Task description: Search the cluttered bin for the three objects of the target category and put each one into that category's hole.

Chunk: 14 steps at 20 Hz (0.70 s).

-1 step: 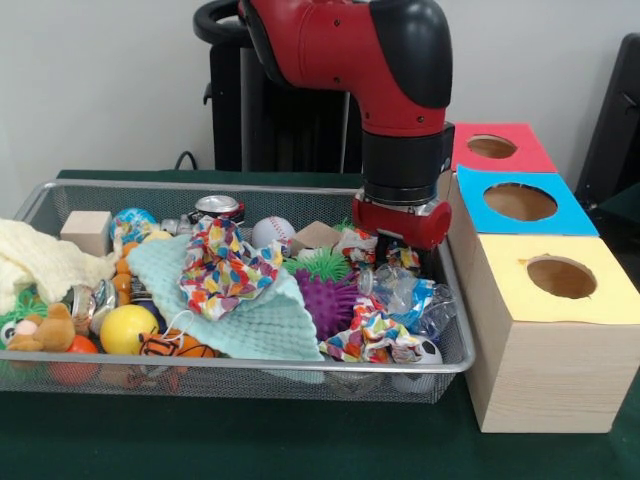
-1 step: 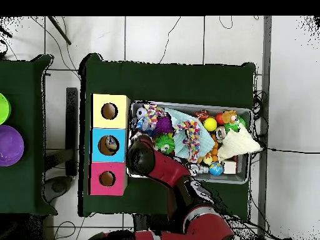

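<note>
A wire mesh bin (image 1: 240,366) holds a heap of clutter. My gripper (image 1: 398,246) hangs low over the bin's right end, its tip sunk among crumpled patterned paper (image 1: 372,335) and clear plastic (image 1: 405,290). Near it lie a purple spiky ball (image 1: 330,300), a green spiky ball (image 1: 322,264) and a baseball (image 1: 273,231). Right of the bin stands a wooden box with three holes: red (image 1: 491,146), blue (image 1: 520,201) and yellow (image 1: 561,276). In the overhead view the arm's head (image 2: 142,159) covers the bin's corner beside the blue hole (image 2: 108,145).
A mint cloth (image 1: 255,315), more patterned paper (image 1: 222,265), a yellow ball (image 1: 128,328), a wooden block (image 1: 86,232), a can (image 1: 218,207), a teddy (image 1: 45,330) and a cream cloth (image 1: 35,260) fill the bin's left. Two bowls, purple (image 2: 9,145) and green (image 2: 2,107), sit on a separate table.
</note>
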### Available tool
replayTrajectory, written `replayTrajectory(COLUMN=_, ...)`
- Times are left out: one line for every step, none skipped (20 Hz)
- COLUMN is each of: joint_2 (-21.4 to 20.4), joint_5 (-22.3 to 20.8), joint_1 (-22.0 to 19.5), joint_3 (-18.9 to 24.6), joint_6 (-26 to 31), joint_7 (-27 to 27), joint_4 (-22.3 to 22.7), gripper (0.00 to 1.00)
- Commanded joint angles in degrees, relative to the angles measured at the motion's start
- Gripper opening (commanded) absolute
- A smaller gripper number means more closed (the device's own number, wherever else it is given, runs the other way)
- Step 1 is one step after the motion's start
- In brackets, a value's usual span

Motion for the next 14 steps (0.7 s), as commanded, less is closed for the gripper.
replayTrajectory(joint_2=4.1, joint_5=-0.6, joint_1=-1.4, joint_3=5.0, joint_6=-1.5, joint_7=8.2, joint_4=-7.0, gripper=1.0)
replayTrajectory(joint_2=3.6, joint_5=-0.4, joint_1=-1.1, joint_3=4.7, joint_6=-1.2, joint_7=8.4, joint_4=-6.8, gripper=1.0)
replayTrajectory(joint_2=2.9, joint_5=0.0, joint_1=-0.7, joint_3=4.3, joint_6=-0.5, joint_7=8.4, joint_4=-6.6, gripper=1.0)
replayTrajectory(joint_2=2.0, joint_5=0.6, joint_1=-0.1, joint_3=3.7, joint_6=0.4, joint_7=8.4, joint_4=-6.3, gripper=1.0)
replayTrajectory(joint_2=1.2, joint_5=1.0, joint_1=0.3, joint_3=3.2, joint_6=1.4, joint_7=8.4, joint_4=-6.0, gripper=1.0)
replayTrajectory(joint_2=0.0, joint_5=1.6, joint_1=1.2, joint_3=2.3, joint_6=2.6, joint_7=8.6, joint_4=-5.5, gripper=1.0)
replayTrajectory(joint_2=-1.2, joint_5=2.2, joint_1=2.0, joint_3=1.4, joint_6=3.7, joint_7=8.7, joint_4=-5.0, gripper=1.0)
replayTrajectory(joint_2=-2.3, joint_5=2.7, joint_1=2.9, joint_3=0.6, joint_6=4.7, joint_7=8.8, joint_4=-4.6, gripper=1.0)
replayTrajectory(joint_2=-3.2, joint_5=3.0, joint_1=3.8, joint_3=-0.4, joint_6=5.5, joint_7=8.9, joint_4=-4.4, gripper=1.0)
replayTrajectory(joint_2=-4.0, joint_5=3.2, joint_1=4.3, joint_3=-1.0, joint_6=6.1, joint_7=9.0, joint_4=-4.1, gripper=1.0)
replayTrajectory(joint_2=-4.8, joint_5=3.3, joint_1=4.9, joint_3=-1.6, joint_6=6.7, joint_7=9.1, joint_4=-3.8, gripper=1.0)
replayTrajectory(joint_2=-5.5, joint_5=3.0, joint_1=5.0, joint_3=-1.7, joint_6=6.8, joint_7=9.1, joint_4=-3.4, gripper=1.0)
replayTrajectory(joint_2=-5.8, joint_5=2.8, joint_1=5.0, joint_3=-1.7, joint_6=6.9, joint_7=9.1, joint_4=-3.2, gripper=1.0)
replayTrajectory(joint_2=-6.1, joint_5=2.6, joint_1=5.0, joint_3=-1.7, joint_6=7.0, joint_7=9.0, joint_4=-2.9, gripper=1.0)
